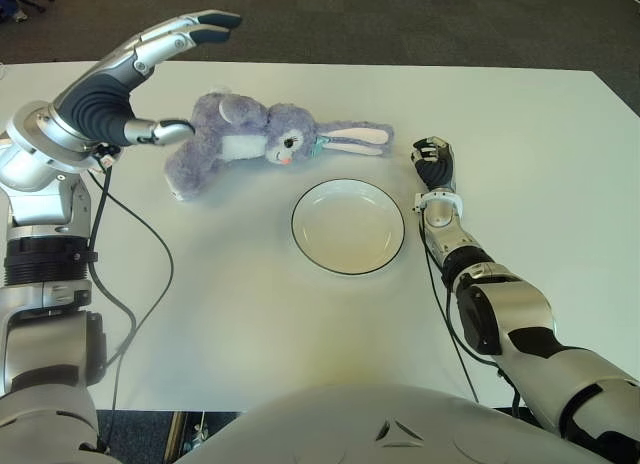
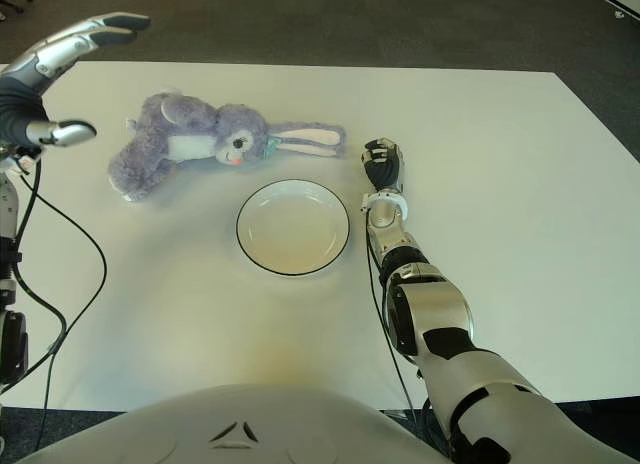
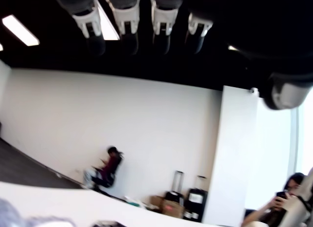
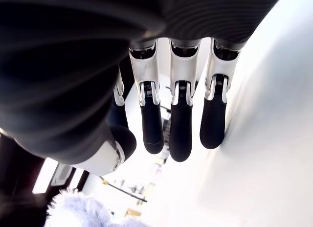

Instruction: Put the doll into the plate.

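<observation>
The white table (image 1: 560, 164) on dark carpet bears plate (image 1: 348, 226) and doll (image 1: 260, 139); the left robot hand (image 1: 160, 69) hovers spread, empty.

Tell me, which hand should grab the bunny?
Probably the left hand. It is open and raised right beside the bunny, near its body. The right hand shows beside the plate, past the tips of the bunny's ears, farther from its body.

white table (image 1: 520, 144), doll (image 1: 250, 139), plate (image 1: 348, 226)
</observation>
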Robot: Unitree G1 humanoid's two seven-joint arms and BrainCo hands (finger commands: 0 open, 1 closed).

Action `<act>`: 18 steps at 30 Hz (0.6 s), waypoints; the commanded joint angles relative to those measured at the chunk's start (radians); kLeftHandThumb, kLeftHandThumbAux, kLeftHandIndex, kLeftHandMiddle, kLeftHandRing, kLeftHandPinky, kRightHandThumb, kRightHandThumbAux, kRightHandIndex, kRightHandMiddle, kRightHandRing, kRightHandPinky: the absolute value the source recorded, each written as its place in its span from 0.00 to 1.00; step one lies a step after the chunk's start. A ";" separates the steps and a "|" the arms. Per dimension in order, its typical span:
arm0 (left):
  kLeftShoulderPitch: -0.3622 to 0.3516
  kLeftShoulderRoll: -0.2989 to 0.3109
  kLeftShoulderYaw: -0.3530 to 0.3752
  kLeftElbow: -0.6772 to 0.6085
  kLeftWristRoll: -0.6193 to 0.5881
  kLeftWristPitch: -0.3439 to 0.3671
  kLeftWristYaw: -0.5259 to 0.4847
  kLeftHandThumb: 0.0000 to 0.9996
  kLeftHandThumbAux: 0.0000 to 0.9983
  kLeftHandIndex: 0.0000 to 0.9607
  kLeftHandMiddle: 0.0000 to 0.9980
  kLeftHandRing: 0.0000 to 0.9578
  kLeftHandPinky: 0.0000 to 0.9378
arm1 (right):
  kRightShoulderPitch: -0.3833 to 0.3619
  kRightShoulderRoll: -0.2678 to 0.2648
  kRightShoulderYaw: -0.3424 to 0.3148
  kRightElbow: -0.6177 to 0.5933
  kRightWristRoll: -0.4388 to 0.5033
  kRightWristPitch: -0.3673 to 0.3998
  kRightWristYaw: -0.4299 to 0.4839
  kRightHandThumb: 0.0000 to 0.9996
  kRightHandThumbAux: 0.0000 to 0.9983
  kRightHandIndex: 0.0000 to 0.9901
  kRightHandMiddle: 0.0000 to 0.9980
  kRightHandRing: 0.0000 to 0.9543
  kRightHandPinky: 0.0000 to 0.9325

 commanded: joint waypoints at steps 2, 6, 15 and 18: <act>-0.099 -0.077 -0.058 0.052 0.815 0.210 0.595 0.31 0.19 0.00 0.00 0.00 0.00 | 0.189 0.048 0.027 0.129 -0.015 0.122 0.028 0.69 0.74 0.41 0.35 0.44 0.49; -0.114 -0.048 -0.089 0.063 0.879 0.249 0.652 0.31 0.20 0.00 0.00 0.00 0.00 | 0.190 0.050 0.025 0.130 -0.012 0.120 0.034 0.69 0.74 0.40 0.35 0.43 0.47; -0.172 -0.034 -0.175 0.045 0.996 0.414 0.639 0.31 0.18 0.00 0.00 0.00 0.00 | 0.193 0.056 0.003 0.129 0.010 0.106 0.034 0.69 0.74 0.41 0.36 0.45 0.50; -0.203 -0.064 -0.228 0.095 1.044 0.462 0.669 0.30 0.17 0.00 0.00 0.00 0.00 | 0.191 0.056 0.000 0.130 0.014 0.113 0.046 0.69 0.74 0.41 0.36 0.44 0.47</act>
